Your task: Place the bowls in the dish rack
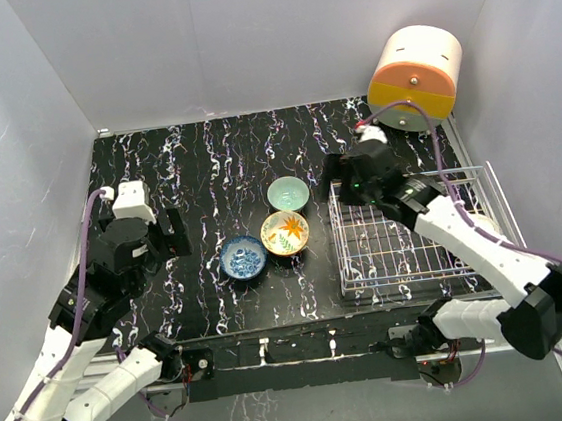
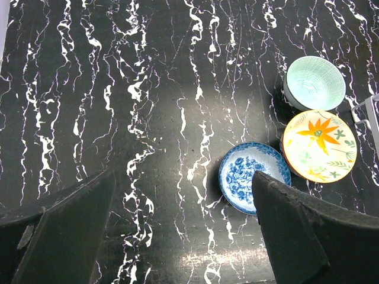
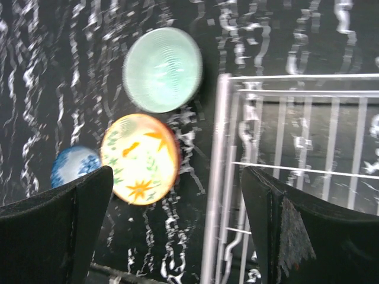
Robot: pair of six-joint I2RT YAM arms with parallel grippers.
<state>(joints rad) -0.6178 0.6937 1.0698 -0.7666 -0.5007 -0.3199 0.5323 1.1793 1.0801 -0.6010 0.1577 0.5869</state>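
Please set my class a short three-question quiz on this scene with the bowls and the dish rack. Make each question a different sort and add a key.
1. How many bowls stand on the table beside the dish rack? A) one B) three C) five
2. True or false: the right tool is shut on a bowl.
3. Which bowl, by colour, lies farthest from the blue bowl?
Key:
1. B: the blue bowl, the yellow flowered bowl and the mint-green bowl.
2. False: it is open and holds nothing.
3. The white bowl.

No legible text or markings.
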